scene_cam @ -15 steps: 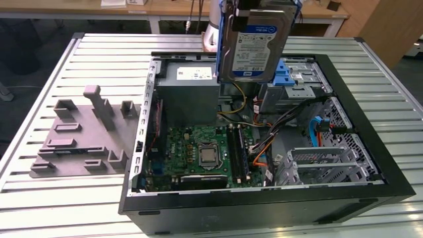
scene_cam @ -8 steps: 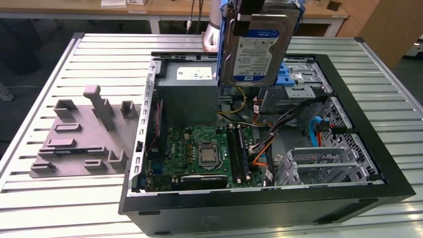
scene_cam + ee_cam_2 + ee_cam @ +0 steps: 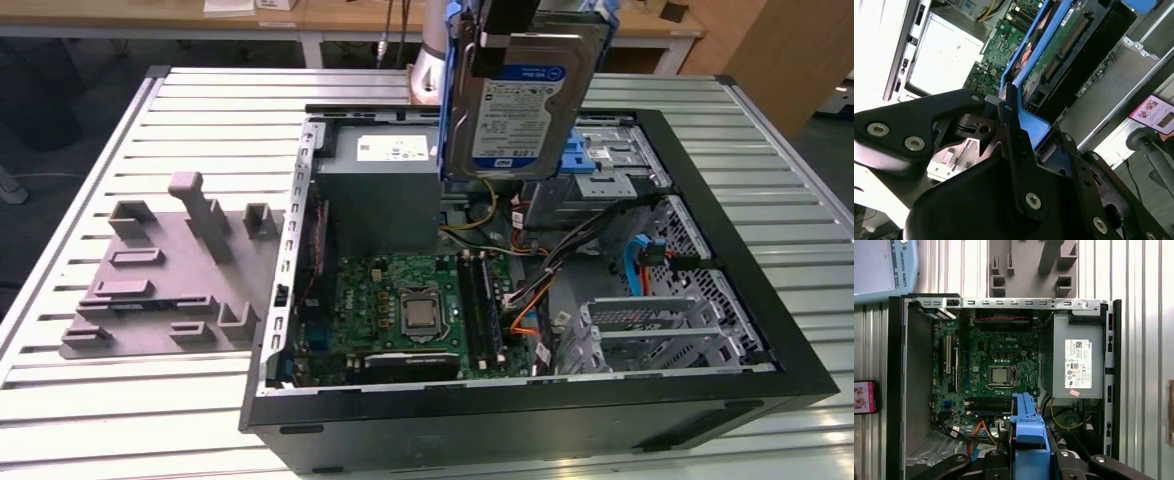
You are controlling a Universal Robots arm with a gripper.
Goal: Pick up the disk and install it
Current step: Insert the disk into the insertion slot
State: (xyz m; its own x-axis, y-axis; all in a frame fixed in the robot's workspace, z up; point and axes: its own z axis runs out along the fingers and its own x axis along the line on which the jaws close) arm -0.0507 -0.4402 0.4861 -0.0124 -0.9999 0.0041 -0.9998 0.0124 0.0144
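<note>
— Where's the disk (image 3: 514, 110)?

— Up in the air, held upright over the open computer case (image 3: 534, 420). In the exterior view its labelled face looks toward the camera. Its lower edge hangs above the gap between the grey power supply (image 3: 387, 190) and the metal drive cage (image 3: 614, 165).

— And the pincer (image 3: 1036, 130)?

— Clamped on the disk. In the second wrist view the black fingers (image 3: 1011, 130) sit on either side of the blue frame along the disk's upper edge.

— Is the disk touching anything below?

— I can't see any contact. It looks clear of the case rim and of the power supply's top edge.

— How much room is there inside?

— It's tight under the disk. Orange, yellow and black cables (image 3: 534, 300) run between the motherboard (image 3: 400, 310) and the drive cage. The motherboard itself lies flat and open, with nothing standing over it.

— What about outside the case?

— The case lies on its side on a slatted metal surface (image 3: 134, 420). Bare slats show along the surface's near edge and far edge. A grey moulded block (image 3: 160, 270) with posts and slots rests on the surface, just beside the case wall on the exterior view's left.

— Is the disk square to the case?

— In the first wrist view its blue frame runs roughly parallel to the long case walls.
</note>
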